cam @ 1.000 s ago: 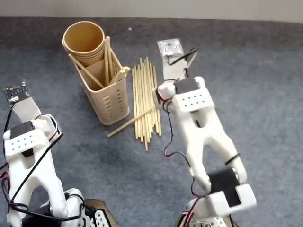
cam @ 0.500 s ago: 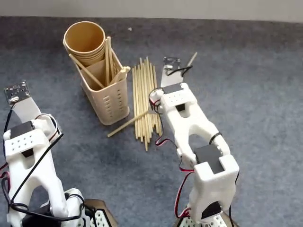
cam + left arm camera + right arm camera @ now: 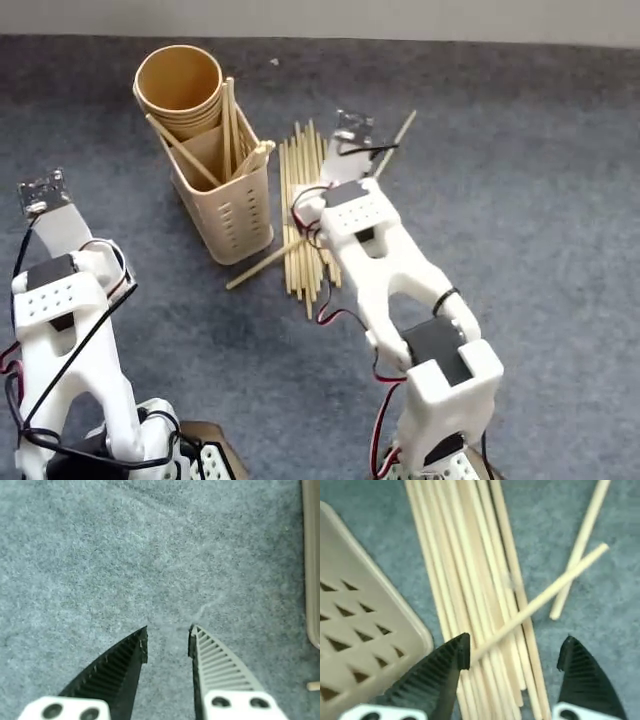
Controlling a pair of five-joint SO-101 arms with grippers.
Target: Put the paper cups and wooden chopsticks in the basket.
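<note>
A tan slotted basket [image 3: 228, 200] stands upright on the grey carpet, with stacked paper cups [image 3: 179, 86] and a few chopsticks [image 3: 232, 128] inside it. A loose pile of wooden chopsticks [image 3: 304, 222] lies just right of the basket. My right gripper [image 3: 516, 650] hangs open low over that pile [image 3: 480, 590], its jaws on either side of a chopstick lying crosswise [image 3: 545, 594], beside the basket wall [image 3: 360, 630]. Another stray stick [image 3: 581, 547] lies further out. My left gripper [image 3: 168, 632] is open over bare carpet with nothing between its fingers, left of the basket.
The right arm [image 3: 370, 230] stretches over the lower end of the pile. One chopstick [image 3: 262, 263] sticks out diagonally toward the basket foot. The basket edge [image 3: 311, 565] borders the left wrist view. Open carpet lies to the far right and between the arms.
The right arm has swung left and forward, so its wrist now sits over the chopstick pile instead of beside it. The left arm has barely shifted.
</note>
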